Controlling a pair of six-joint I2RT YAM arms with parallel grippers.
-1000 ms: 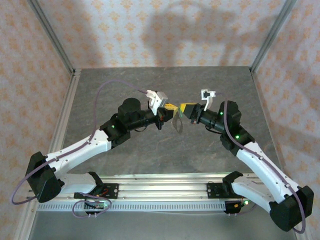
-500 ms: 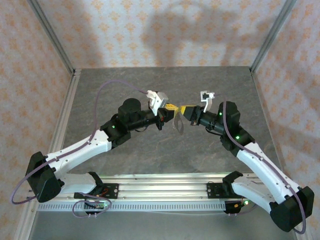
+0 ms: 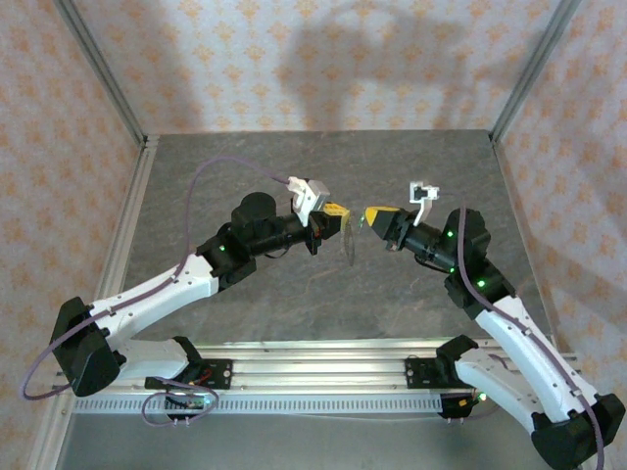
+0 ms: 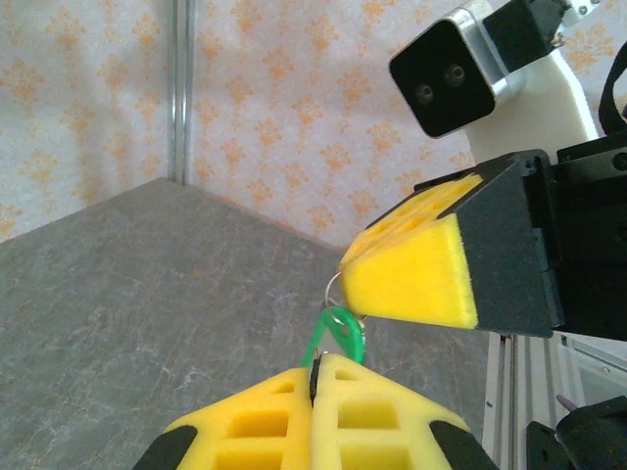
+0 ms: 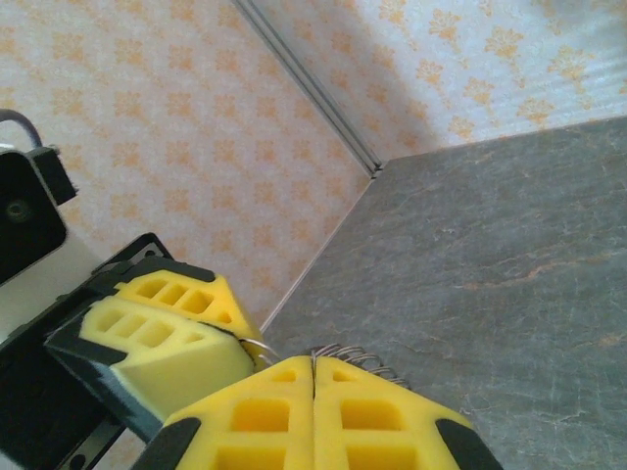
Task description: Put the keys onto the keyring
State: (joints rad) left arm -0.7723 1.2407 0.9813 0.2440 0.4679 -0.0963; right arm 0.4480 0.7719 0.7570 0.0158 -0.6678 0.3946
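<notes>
Both arms meet above the middle of the grey table (image 3: 225, 166), their yellow-padded tips almost facing one another. The key (image 4: 349, 333) is tiny, far smaller than either gripper. What shows of it is a bright green plastic head shaped as a narrow open loop, and the blade is hidden. The left gripper (image 4: 313, 377) is clamped on the keyring, with its pads pressed flat together and the green head showing beyond the seam. In the left wrist view the head's long axis rises from beyond the seam and leans slightly right, pointing toward the tip of the right gripper (image 4: 349, 276) just above it. A fine silvery wire ring (image 4: 332, 291) sits at the top of the green head, against the lower corner of the right gripper's pad. The right gripper (image 5: 313, 370) has its pads closed tight, and whether they nip the ring cannot be told. From the right wrist, a short length of the keyring (image 5: 355, 354) appears just past the fingertips as a thin strip with a bumpy, coil-like edge, lying roughly crosswise. In the top view the keyring (image 3: 349, 245) is a thin pale oval loop hanging under the gap between the left gripper (image 3: 340, 217) and the right gripper (image 3: 370, 214). It sits nearer the left one, and its long axis runs up and down the picture.
</notes>
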